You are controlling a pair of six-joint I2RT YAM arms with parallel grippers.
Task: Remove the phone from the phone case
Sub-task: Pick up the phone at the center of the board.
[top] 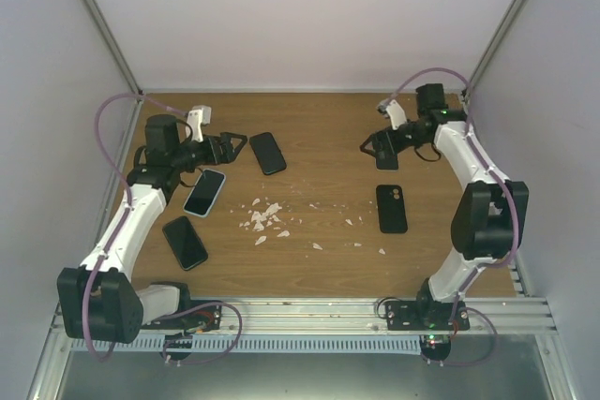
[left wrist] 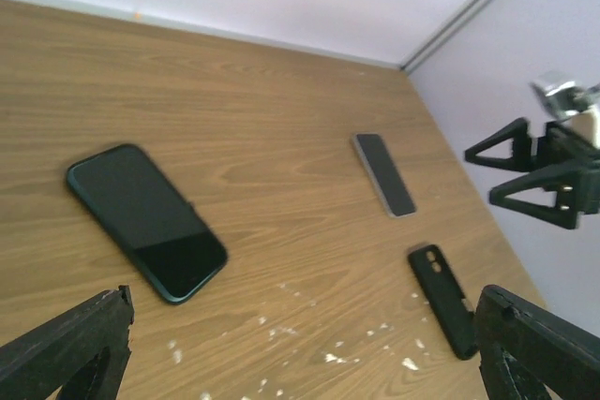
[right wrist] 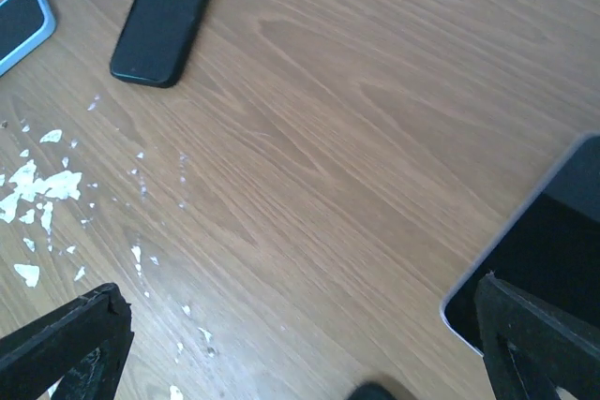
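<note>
Four phones and one black case (top: 392,208) lie flat on the table (top: 323,119).

Nearest my bases, left side: a black phone (top: 185,243), screen up, just beside my left forearm.

Mid-table: a scatter of white flakes (top: 266,218).

Right of the flakes: the black case, with a camera cut-out showing at one end. It is apart from every phone. Whether it is empty, I cannot tell.

Left again, a little farther: a blue-cased phone (top: 204,192), screen up, close by my left wrist.

Left pincer (top: 230,146): fingers spread wide, pinching nothing. Its wrist camera looks across the tabletop between the two fingertips (left wrist: 70,348).

Just right of it: a dark phone (top: 267,153), screen up, untouched.

Far right: right pincer (top: 379,145), also spread, with nothing between the fingers. A pale-rimmed phone (top: 386,151) lies screen up beside it, farther from my bases than the black case. In the right wrist view one fingertip (right wrist: 544,348) overlaps this phone's corner. Contact or a gap, I cannot tell.
</note>
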